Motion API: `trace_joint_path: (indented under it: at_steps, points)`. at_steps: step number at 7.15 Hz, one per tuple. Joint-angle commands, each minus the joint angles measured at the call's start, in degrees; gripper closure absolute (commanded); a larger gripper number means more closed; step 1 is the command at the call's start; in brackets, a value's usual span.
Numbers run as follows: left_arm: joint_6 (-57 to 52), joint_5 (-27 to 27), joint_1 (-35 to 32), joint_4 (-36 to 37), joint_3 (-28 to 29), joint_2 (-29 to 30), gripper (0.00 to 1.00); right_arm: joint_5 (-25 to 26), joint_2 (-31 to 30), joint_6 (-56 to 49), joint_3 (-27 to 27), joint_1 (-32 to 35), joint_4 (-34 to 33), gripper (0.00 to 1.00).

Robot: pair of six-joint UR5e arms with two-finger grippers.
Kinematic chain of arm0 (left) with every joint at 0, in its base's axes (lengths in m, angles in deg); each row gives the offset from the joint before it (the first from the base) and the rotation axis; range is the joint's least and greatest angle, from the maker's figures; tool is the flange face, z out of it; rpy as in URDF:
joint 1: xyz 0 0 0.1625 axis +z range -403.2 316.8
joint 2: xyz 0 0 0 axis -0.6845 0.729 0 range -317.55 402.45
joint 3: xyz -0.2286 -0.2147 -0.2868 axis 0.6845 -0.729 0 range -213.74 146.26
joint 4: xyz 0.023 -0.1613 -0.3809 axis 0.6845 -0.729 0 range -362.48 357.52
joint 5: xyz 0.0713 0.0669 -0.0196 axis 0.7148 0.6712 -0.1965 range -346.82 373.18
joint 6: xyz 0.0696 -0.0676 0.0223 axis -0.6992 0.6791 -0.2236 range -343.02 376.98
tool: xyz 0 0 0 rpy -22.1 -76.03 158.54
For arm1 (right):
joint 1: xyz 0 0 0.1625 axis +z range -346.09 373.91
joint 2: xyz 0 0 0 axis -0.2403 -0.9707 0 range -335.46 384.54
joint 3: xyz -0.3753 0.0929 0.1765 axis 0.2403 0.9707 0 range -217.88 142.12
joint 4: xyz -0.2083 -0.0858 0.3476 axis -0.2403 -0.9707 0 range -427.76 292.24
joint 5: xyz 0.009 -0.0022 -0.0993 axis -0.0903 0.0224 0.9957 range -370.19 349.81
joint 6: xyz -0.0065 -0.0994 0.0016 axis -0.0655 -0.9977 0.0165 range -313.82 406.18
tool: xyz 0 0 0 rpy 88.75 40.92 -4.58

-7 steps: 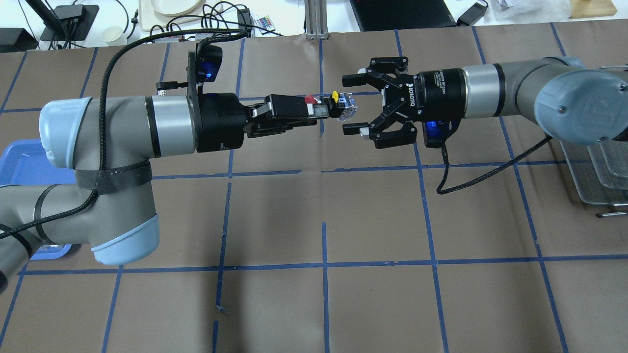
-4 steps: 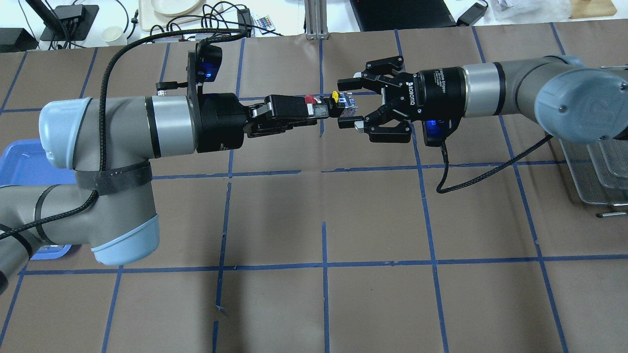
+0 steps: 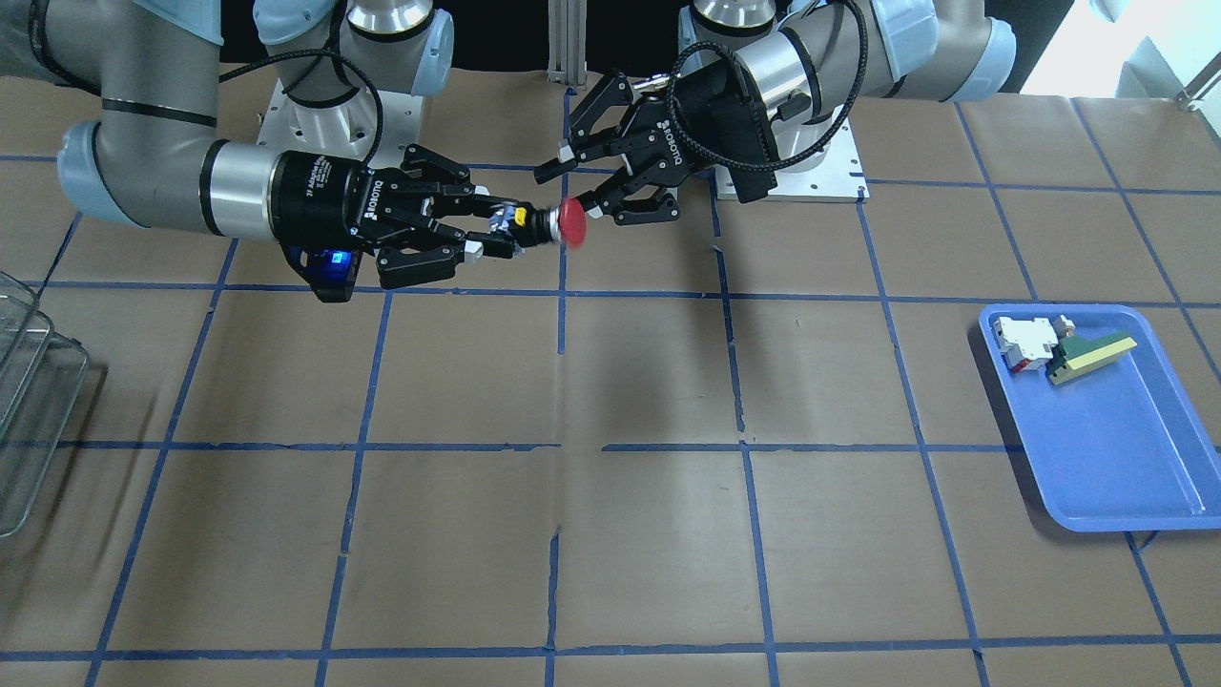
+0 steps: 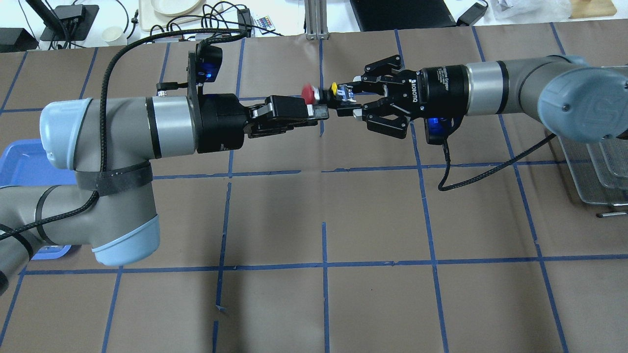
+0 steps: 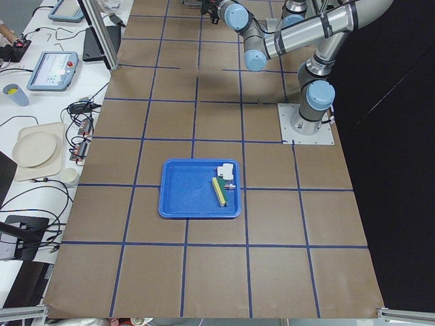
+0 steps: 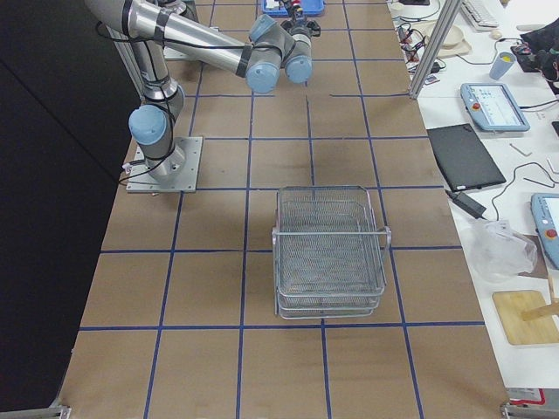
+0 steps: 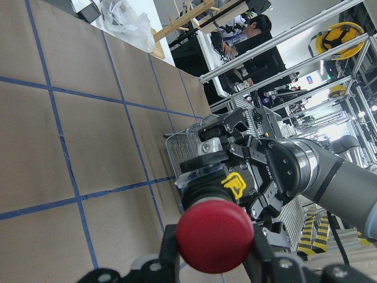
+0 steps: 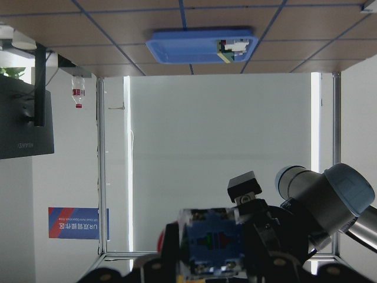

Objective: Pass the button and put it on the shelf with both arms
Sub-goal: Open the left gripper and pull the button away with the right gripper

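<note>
- Front-facing view: a blue plastic tray (image 3: 1097,515) lies on the brown papered table (image 3: 649,553). It holds a white-and-red block (image 3: 1025,342) touching a green-and-yellow wedge (image 3: 1087,355) in its corner nearest the robot. A silver wire-mesh shelf (image 3: 29,420) sits at the opposite table end. The small button (image 3: 558,222), with a red mushroom cap, a black body and a yellow band, hangs in the air above the table. The right gripper (image 3: 496,234) is clamped on its rear end. The left gripper (image 3: 566,191) has its fingers spread apart just beside the cap.
- Overhead view: the button (image 4: 319,93) lies level between the two grippers, cap toward the left gripper (image 4: 314,110). The right gripper (image 4: 346,102) pinches the rear end. The shelf (image 4: 598,171) is well apart, under the right arm's elbow.
- Left side view: the tray (image 5: 183,204) holds the block (image 5: 225,172) and the wedge (image 5: 219,191) against its robot-side rim.
- Right side view: the tiered shelf (image 6: 332,188) stands upright on the table.
- Left wrist view: the red cap (image 7: 215,236) sits between the parted left fingers, facing the camera.
- Right wrist view: the right fingers press on both sides of the button's blue rear end (image 8: 212,247).
</note>
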Motion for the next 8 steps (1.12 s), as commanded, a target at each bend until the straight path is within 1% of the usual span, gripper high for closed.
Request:
trace_joint_path:
  at_steps: [1, 2, 4, 5, 6, 7, 8]
  points:
    - [0.8, 0.0, 0.0, 0.0, 0.0, -0.1, 0.06, 0.0, 0.0, 0.0, 0.1, -0.1, 0.0, 0.96]
    - [0.9, 0.0, 0.0, 0.0, 0.0, -0.2, 0.01, 0.0, 0.0, 0.1, 0.2, -0.1, 0.0, 0.96]
    - [1.1, 0.2, 0.1, -0.2, 0.6, -0.6, 0.00, 0.6, 0.1, 0.5, 1.4, -1.1, 0.0, 0.98]
    - [1.0, 0.2, 1.0, -0.9, 1.0, -0.8, 0.00, 2.2, 0.1, 1.6, 3.3, -3.7, -0.1, 0.98]
    - [1.0, 0.2, 2.4, -1.6, 0.7, -0.6, 0.00, 11.9, 0.1, 0.8, 7.0, -7.1, -2.1, 0.98]
    - [0.6, 0.9, 4.8, -6.5, 1.6, -0.7, 0.00, 18.3, 0.1, 0.7, 12.4, -9.4, -3.1, 0.98]
    - [0.4, 4.1, 6.4, -10.6, 3.2, -0.2, 0.00, 25.8, 0.2, -1.5, 16.8, -10.9, -3.4, 0.98]
